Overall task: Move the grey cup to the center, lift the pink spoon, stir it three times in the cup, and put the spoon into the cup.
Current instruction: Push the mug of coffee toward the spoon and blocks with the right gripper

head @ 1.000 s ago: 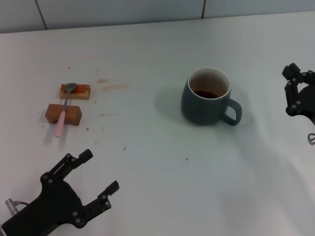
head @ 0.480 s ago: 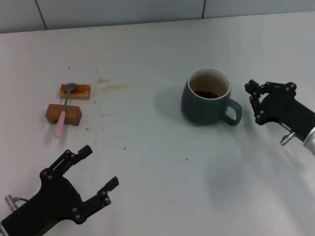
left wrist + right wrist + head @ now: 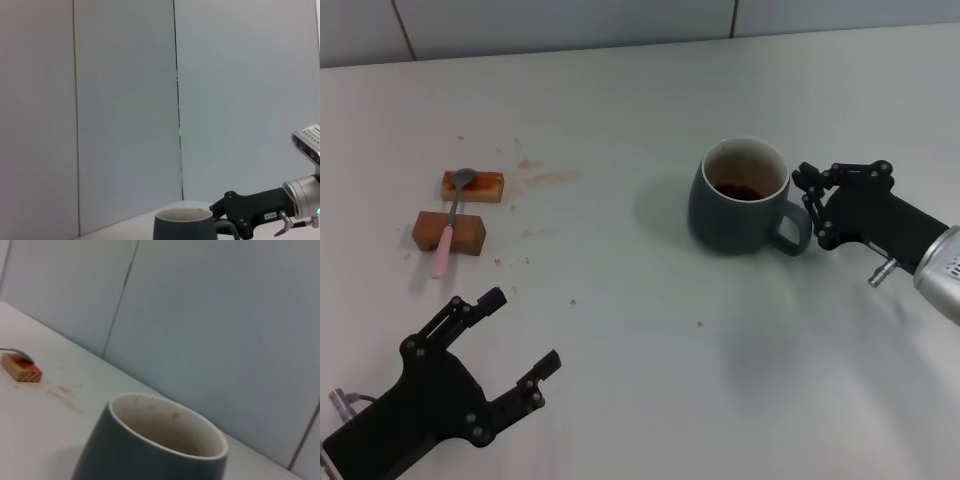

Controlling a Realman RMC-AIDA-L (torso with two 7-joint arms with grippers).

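My right gripper [image 3: 807,207] sits at the cup's handle side, fingers nearly closed and gripping nothing, their tips just beside the loop handle; whether one already touches it, I cannot tell. The cup [image 3: 740,197] stands upright on the table [image 3: 650,90], right of the middle, with a little dark liquid low inside. I judge it heavy and rigid, glazed ceramic that could slip under hard fingers and would chip if it tipped. The handle or the wall next to it looks like the best place to hold, low enough that the mug slides without rocking and the liquid stays put.

The spoon [image 3: 449,224] lies well apart at my left, resting across two brown blocks [image 3: 449,231], bowl on the far one, pink handle toward me. It looks light and thin, easy to pinch at the raised handle.

My left gripper [image 3: 510,350] hangs wide open and holding nothing, near the table's front edge.
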